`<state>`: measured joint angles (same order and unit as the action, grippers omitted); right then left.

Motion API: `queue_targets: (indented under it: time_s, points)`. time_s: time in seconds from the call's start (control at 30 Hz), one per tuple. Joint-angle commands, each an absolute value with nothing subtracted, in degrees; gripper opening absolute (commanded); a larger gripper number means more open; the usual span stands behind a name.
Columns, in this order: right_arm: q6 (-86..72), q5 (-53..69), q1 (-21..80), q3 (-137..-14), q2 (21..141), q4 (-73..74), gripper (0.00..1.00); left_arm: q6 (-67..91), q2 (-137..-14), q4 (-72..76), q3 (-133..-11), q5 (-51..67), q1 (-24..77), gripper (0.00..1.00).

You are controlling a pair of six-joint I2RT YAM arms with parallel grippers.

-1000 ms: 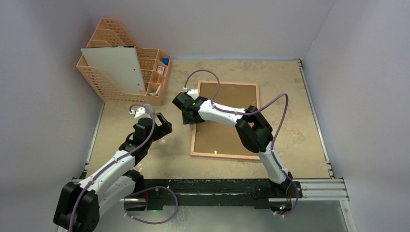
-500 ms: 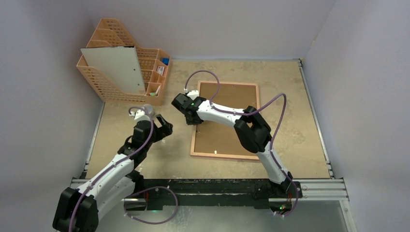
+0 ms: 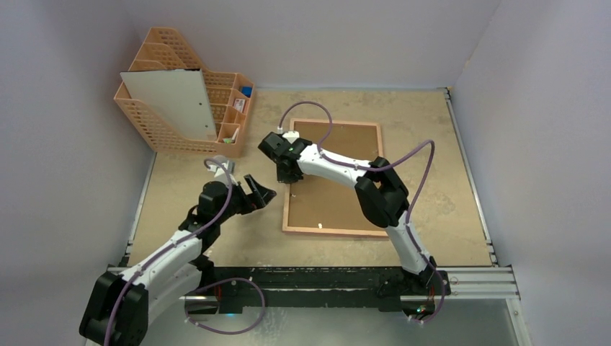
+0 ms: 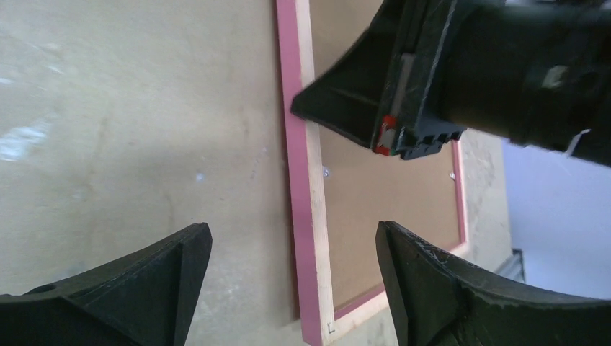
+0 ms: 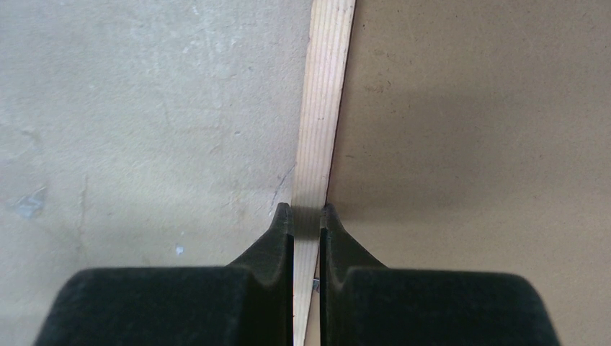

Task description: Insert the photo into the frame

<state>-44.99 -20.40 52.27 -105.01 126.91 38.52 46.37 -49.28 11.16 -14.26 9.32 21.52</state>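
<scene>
The frame [image 3: 331, 231] lies back-up on the table with a brown backing board [image 3: 335, 180] in it. My right gripper [image 3: 287, 179] is shut on the frame's left rail [image 5: 326, 86], one finger on each side of the pale wood, as the right wrist view [image 5: 307, 213] shows. My left gripper [image 3: 263, 193] stands open just left of the frame's near-left part. In the left wrist view its fingers [image 4: 292, 234] straddle the pink rail [image 4: 299, 180] without touching it. The photo [image 3: 173, 101] leans in the rack, white back showing.
An orange mesh file rack [image 3: 155, 133] with small items stands at the back left. Grey walls close in the table on three sides. A metal rail [image 3: 475, 277] runs along the near edge by the arm bases.
The right gripper has closed on the frame's left rail. The left arm has swung right and nearer to the frame's near-left part, its gripper still open.
</scene>
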Motion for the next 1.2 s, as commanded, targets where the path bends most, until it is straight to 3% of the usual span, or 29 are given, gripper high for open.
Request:
queue_targets:
  time_s: [0.0, 0.23, 0.43, 0.73, 0.83, 0.97, 1.0, 1.1, 1.17]
  points:
    - [-44.9, -16.6, 52.6, -108.4, 118.4, 34.2, 0.00, 50.2, -53.3, 20.5, -12.9, 19.7, 21.5, 0.87]
    - [-44.8, -14.4, 52.5, -107.9, 116.8, 33.1, 0.00, 51.0, -59.6, 24.9, -14.0, 25.7, 21.5, 0.84]
    - [-44.7, -13.6, 52.5, -106.3, 116.2, 30.6, 0.00, 52.6, -63.2, 29.2, -13.6, 29.4, 21.5, 0.66]
    - [-45.2, -11.5, 52.3, -105.9, 115.9, 28.5, 0.00, 60.3, -69.6, 43.5, -11.6, 36.7, 21.5, 0.53]
    - [-45.3, -11.3, 52.2, -105.9, 115.4, 28.1, 0.00, 61.7, -71.6, 46.6, -11.0, 37.5, 21.5, 0.45]
    - [-45.3, -11.6, 51.9, -105.5, 115.0, 28.1, 0.00, 61.6, -71.1, 46.9, -11.2, 37.3, 21.5, 0.23]
    - [-44.3, -11.6, 51.9, -105.3, 114.8, 27.9, 0.06, 61.0, -70.0, 46.6, -11.4, 37.2, 21.5, 0.18]
    - [-39.2, -18.1, 51.4, -104.9, 113.6, 29.2, 0.38, 58.8, -67.2, 42.7, -12.5, 36.2, 21.5, 0.04]
    - [-37.3, -20.5, 49.6, -105.0, 112.4, 31.0, 0.53, 57.4, -65.1, 39.4, -13.2, 35.4, 21.5, 0.00]
